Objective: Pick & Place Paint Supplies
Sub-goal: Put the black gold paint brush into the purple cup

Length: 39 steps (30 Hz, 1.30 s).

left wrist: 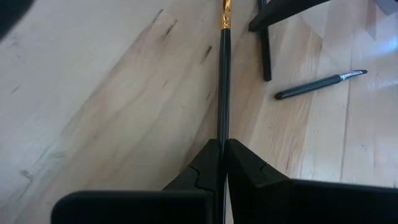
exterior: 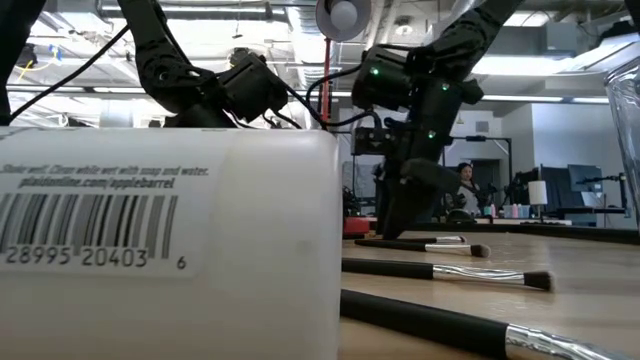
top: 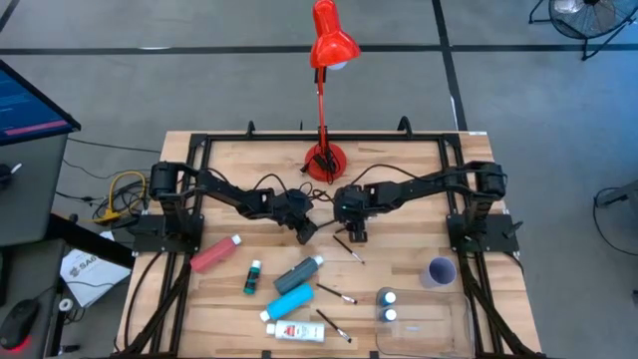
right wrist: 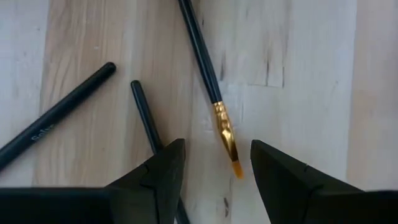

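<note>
Both arms meet at the middle of the bench [top: 219,160], just in front of the red desk lamp [top: 327,60]. The left claw [left wrist: 222,163] is pinched tight on a thin dark paintbrush [left wrist: 224,81], the handle running straight out from between its fingers to a gold ferrule at the far end. The right claw [right wrist: 214,163] hovers low over the wood with its fingers parted, and the gold ferrule and orange bristle tip of that brush [right wrist: 225,134] sit right in the gap between them, not gripped. Two more dark brush handles [right wrist: 59,118] lie on the boards beside it, one running under the right claw's finger. In the overhead view the rest of the supplies are spread across the near half: a pink-red tube [top: 215,253] to the left, a small teal bottle [top: 253,276], a grey-blue tube [top: 299,272], a bright blue tube [top: 292,302] and a white tube [top: 295,330] with a red label, with loose brushes [top: 336,293] among them. Over on the right, a lilac cup [top: 440,271] stands by a clear tray [top: 451,334] holding two white-capped bottles [top: 387,305].
</note>
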Available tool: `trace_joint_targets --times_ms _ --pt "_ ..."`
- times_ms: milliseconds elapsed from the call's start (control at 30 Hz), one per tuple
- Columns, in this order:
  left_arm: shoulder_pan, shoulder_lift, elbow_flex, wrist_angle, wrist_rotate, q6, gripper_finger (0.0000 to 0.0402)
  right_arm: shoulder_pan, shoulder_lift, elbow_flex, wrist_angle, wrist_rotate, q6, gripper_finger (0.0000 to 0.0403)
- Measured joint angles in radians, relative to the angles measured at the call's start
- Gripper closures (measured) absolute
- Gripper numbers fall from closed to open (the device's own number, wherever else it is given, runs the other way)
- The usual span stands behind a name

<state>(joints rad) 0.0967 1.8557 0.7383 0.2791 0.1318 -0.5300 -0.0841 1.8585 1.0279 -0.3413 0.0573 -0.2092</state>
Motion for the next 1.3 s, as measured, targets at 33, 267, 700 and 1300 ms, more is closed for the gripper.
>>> trace_joint_targets --times_ms 33,267,700,1300 --pt "0.0 0.0 0.0 0.0 0.0 0.002 0.0401 -0.003 0.006 0.001 0.001 0.005 0.0 0.0226" --pt "0.0 0.0 -0.001 0.003 0.0 0.007 0.0401 -0.006 -0.004 -0.001 0.003 0.014 0.0 0.0227" --pt "0.0 0.0 -0.002 0.013 0.019 0.025 0.0401 -0.026 0.009 0.0 -0.002 -0.015 0.003 0.0308" --pt "-0.001 0.0 -0.003 0.031 0.041 0.047 0.0402 -0.027 0.01 -0.001 -0.007 -0.007 0.011 0.0373"
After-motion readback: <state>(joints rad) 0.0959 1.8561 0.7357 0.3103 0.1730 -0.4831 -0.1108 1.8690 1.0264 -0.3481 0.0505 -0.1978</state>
